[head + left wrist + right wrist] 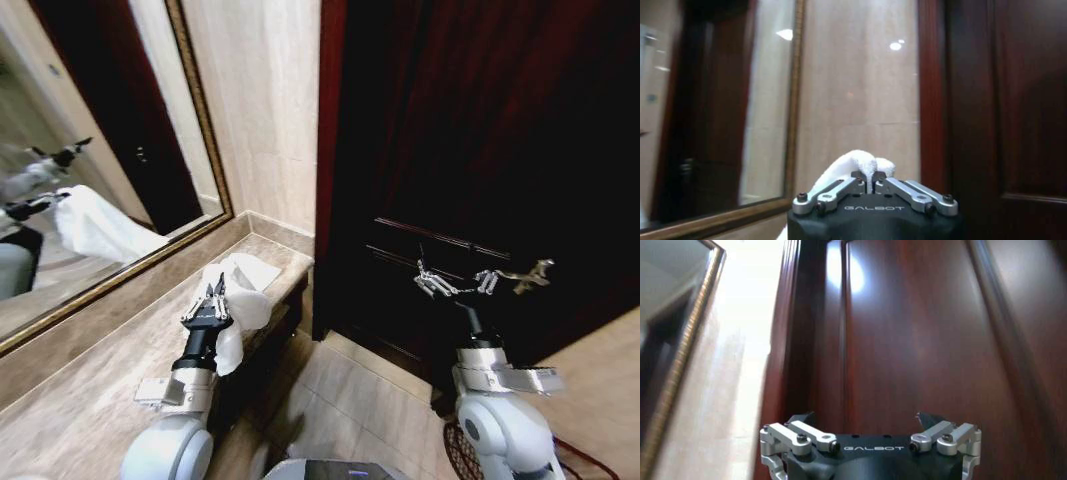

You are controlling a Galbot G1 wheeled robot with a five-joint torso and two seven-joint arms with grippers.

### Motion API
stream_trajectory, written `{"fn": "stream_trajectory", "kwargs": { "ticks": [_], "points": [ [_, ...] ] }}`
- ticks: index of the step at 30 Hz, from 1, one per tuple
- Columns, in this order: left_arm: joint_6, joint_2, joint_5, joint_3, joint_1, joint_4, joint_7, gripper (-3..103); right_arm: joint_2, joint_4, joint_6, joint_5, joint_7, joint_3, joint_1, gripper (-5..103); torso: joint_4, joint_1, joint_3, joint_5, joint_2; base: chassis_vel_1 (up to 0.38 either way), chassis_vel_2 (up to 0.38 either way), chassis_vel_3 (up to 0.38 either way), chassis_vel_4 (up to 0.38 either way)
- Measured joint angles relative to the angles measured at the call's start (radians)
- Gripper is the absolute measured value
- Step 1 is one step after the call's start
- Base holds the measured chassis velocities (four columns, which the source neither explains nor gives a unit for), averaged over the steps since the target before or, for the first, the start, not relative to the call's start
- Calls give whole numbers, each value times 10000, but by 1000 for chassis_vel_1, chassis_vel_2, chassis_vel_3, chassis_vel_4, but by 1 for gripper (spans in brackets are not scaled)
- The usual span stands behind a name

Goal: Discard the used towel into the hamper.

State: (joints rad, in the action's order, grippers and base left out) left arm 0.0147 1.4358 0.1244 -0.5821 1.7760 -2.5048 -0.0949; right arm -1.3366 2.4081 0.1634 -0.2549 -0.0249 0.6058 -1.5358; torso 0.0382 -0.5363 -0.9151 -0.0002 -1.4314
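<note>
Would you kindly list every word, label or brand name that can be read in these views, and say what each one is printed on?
"GALBOT" on the black body of the left gripper, whose fingers are shut on the white towel.
"GALBOT" on the black body of the right gripper, open before the dark wooden door.
No other text can be read on the mirror, wall or countertop.
</note>
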Motion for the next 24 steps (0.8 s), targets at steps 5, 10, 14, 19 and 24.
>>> {"fn": "stream_trajectory", "kwargs": {
  "ticks": [5, 10, 14, 19, 24],
  "points": [
    [30, -768, 259, -285, 168, 17, 62, 2, 581, 145, 385, 991, 145, 40, -461, 100, -1, 0, 0, -1, 0, -117, -111, -106, -113],
    [17, -1033, 565, -486, -271, 25, -18, 2, 30, -315, 483, 826, 621, 487, 108, 100, -2, -1, 0, 9, 1, -128, -127, -131, -111],
    [151, -1078, 754, -523, -775, 32, 97, 2, 119, -452, 181, 352, 647, 538, 276, 100, 2, -1, -1, 0, 2, -118, -129, -127, -130],
    [209, -1314, 1023, -682, -1221, 33, 209, 2, 117, -519, -26, 121, 656, 448, 354, 100, -3, -2, -2, 2, 2, -118, -128, -126, -139],
    [237, -1428, 1059, -570, -1149, 39, 259, 2, -430, -382, -448, 54, 626, 415, 251, 100, 0, -1, 0, 1, 2, -129, -124, -120, -132]
  ]
}}
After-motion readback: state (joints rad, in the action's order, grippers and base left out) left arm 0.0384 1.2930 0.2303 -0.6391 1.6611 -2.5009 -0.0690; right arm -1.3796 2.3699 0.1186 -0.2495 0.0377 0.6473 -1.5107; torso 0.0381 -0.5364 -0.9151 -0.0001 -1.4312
